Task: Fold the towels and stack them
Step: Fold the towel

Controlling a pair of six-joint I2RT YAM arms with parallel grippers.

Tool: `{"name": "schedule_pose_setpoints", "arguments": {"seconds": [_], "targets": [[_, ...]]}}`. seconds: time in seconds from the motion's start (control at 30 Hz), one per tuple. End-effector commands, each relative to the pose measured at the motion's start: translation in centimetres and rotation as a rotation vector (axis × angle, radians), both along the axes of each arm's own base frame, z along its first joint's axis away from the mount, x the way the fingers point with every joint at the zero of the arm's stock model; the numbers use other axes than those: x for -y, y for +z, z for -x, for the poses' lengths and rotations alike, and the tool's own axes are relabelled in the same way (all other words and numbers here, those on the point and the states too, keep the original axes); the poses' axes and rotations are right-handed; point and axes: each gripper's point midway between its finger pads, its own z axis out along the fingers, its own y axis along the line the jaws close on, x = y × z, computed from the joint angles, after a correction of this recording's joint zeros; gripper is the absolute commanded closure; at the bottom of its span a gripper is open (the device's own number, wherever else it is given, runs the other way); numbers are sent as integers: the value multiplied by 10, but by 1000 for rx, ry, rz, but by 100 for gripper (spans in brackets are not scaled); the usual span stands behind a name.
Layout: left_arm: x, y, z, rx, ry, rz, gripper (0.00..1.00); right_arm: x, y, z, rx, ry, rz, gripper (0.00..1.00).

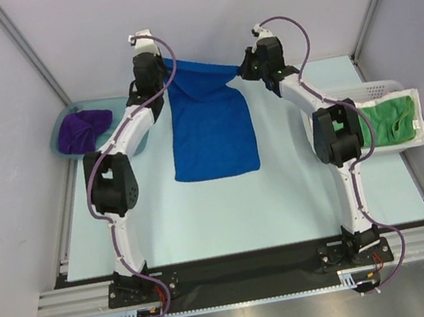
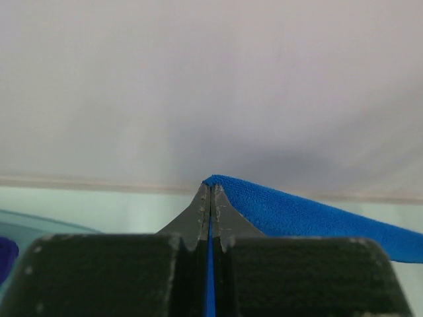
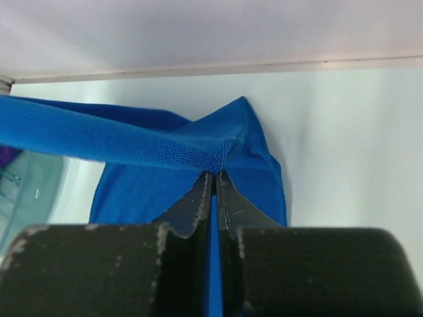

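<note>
teal tub (image 1: 104, 104): purple towel (image 1: 80, 130) | white basket (image 1: 384, 85): green towel (image 1: 390, 120) | left fingers (image 2: 198, 212), right fingers (image 3: 197, 201): both clamped on blue towel (image 1: 211, 130)

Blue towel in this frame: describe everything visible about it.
The blue towel is a royal blue, fuzzy cloth rectangle. Its far edge is held up between the arms: the left end effector is shut on one far corner, the right end effector on the other. The edge sags slightly between them. The rest drapes down and lies flat on the pale table, near edge toward the arm bases. Creases show near the top.
</note>
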Motion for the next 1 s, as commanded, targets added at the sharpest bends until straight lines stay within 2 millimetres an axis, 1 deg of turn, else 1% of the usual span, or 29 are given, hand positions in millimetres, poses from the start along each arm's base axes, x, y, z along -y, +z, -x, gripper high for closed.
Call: {"name": "schedule_pose_setpoints", "arguments": {"seconds": [0.0, 0.07, 0.3, 0.33, 0.47, 0.5, 0.6, 0.63, 0.67, 0.7, 0.73, 0.77, 0.8, 0.83, 0.87, 0.9, 0.93, 0.97], "targets": [[-2, 9, 15, -13, -4, 41, 100, 6, 82, 11, 133, -3, -49, 100], [-3, 2, 16, -35, 0, 42, 100, 7, 89, 10, 132, 2, -51, 100], [-5, 10, 16, -14, 10, 45, 100, 19, 119, 3, 203, -51, -32, 100], [-5, 13, 16, -10, 10, 47, 100, 21, 127, 5, 217, -59, -32, 100], [-5, 16, 17, -4, 7, 48, 98, 26, 137, 7, 242, -77, -22, 100], [-6, 13, 17, -9, 11, 48, 98, 25, 135, 8, 235, -75, -15, 100], [-8, 20, 22, 1, 16, 57, 98, 27, 133, 13, 225, -80, -13, 100], [-8, 16, 24, -6, 16, 56, 97, 28, 123, 16, 209, -81, -9, 100], [-9, 23, 27, 10, 16, 63, 96, 29, 131, 19, 224, -84, -15, 100], [-10, 22, 29, 7, 16, 67, 96, 30, 130, 21, 222, -84, -14, 100], [-11, 19, 31, 0, 19, 67, 96, 30, 123, 23, 205, -84, -12, 100], [-12, 24, 34, 7, 19, 71, 96, 30, 126, 27, 205, -80, -17, 100], [-12, 23, 36, 3, 19, 76, 95, 30, 124, 29, 198, -79, -22, 100], [-13, 19, 38, -10, 22, 75, 95, 29, 116, 32, 181, -75, -20, 100], [-13, 17, 40, -18, 22, 74, 94, 28, 119, 36, 179, -67, -27, 100], [-14, 17, 42, -22, 24, 80, 94, 27, 114, 38, 164, -60, -29, 100], [-15, 10, 45, -39, 26, 76, 94, 25, 108, 41, 143, -53, -33, 100], [-15, 6, 47, -49, 25, 76, 94, 24, 95, 44, 112, -46, -28, 100]]}}
